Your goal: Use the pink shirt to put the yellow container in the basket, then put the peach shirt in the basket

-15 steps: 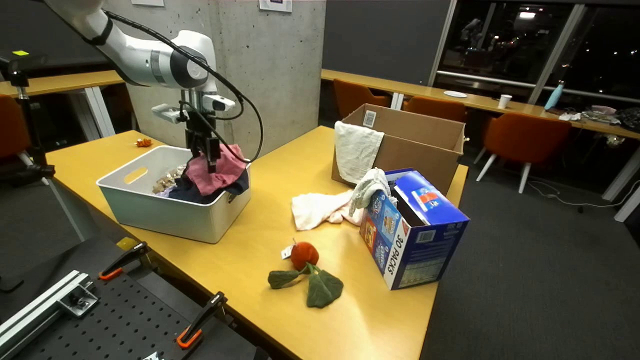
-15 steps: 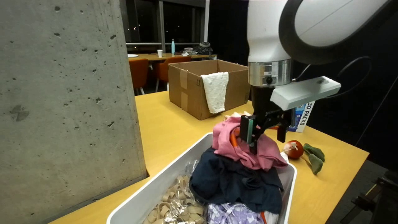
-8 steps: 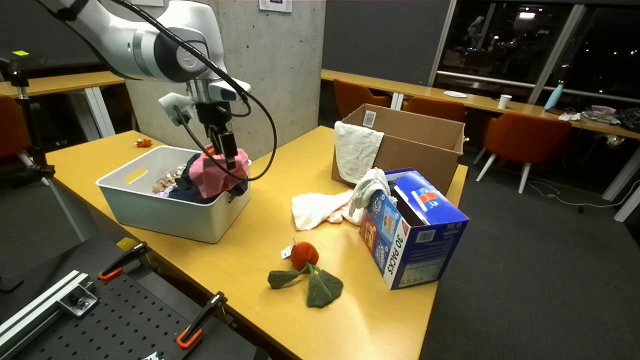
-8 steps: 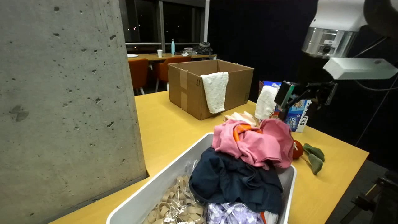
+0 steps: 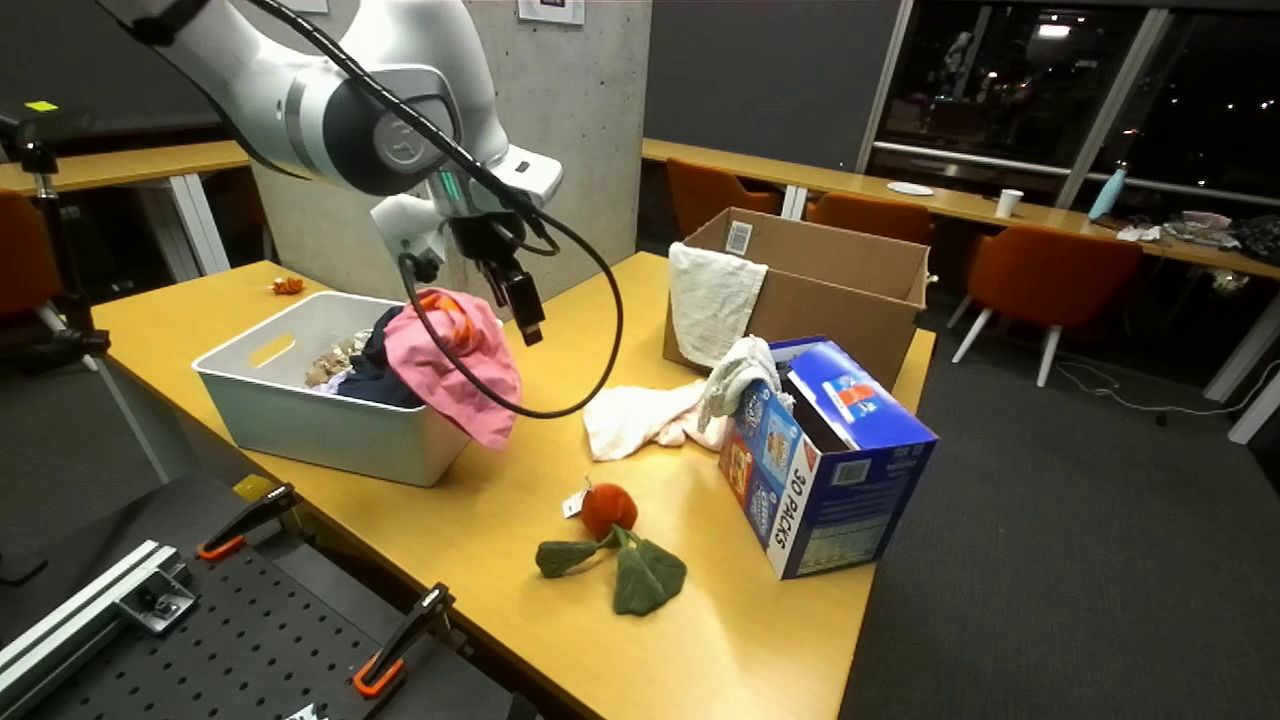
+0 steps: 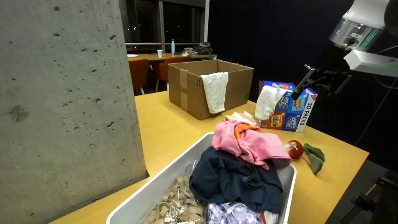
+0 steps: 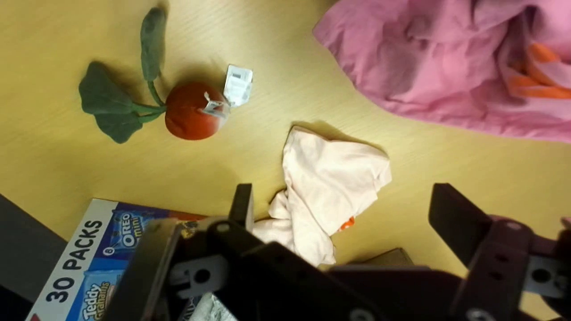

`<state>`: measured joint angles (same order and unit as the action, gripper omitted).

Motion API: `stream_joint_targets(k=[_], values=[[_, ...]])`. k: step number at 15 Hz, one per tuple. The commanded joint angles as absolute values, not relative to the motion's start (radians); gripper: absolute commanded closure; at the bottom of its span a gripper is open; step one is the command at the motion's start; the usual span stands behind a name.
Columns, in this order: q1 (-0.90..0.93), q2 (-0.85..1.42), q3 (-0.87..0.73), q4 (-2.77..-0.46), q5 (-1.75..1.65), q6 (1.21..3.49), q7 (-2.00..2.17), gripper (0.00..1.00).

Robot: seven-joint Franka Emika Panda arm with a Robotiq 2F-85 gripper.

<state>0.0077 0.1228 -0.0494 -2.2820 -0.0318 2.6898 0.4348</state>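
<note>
Along one long edge of the surface (image 5: 740,640), one basket (image 5: 330,430) holds one navy garment (image 6: 236,182), clear-wrapped tan curls (image 6: 183,202) and a lavender bundle (image 6: 231,214), one pink shirt (image 6: 258,146) on top, hanging over the end. One cardboard box (image 5: 840,325) and one blue box (image 5: 840,520) stand towards the opposite edge, one pale cloth (image 6: 215,93) over each. The claw (image 7: 343,207), spread wide and holding nothing, hangs above the surface; one peach shirt (image 7: 330,176) lies crumpled between basket and blue box.
</note>
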Motion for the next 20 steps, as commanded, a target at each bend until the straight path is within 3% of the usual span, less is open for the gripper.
stream_joint_targets(k=[1,20], values=[[-0.031,0.269,-0.049,-2.14,0.053,2.725,0.302,0.0],[-0.074,1.063,0.03,-1.246,0.08,2.408,0.037,0.0]])
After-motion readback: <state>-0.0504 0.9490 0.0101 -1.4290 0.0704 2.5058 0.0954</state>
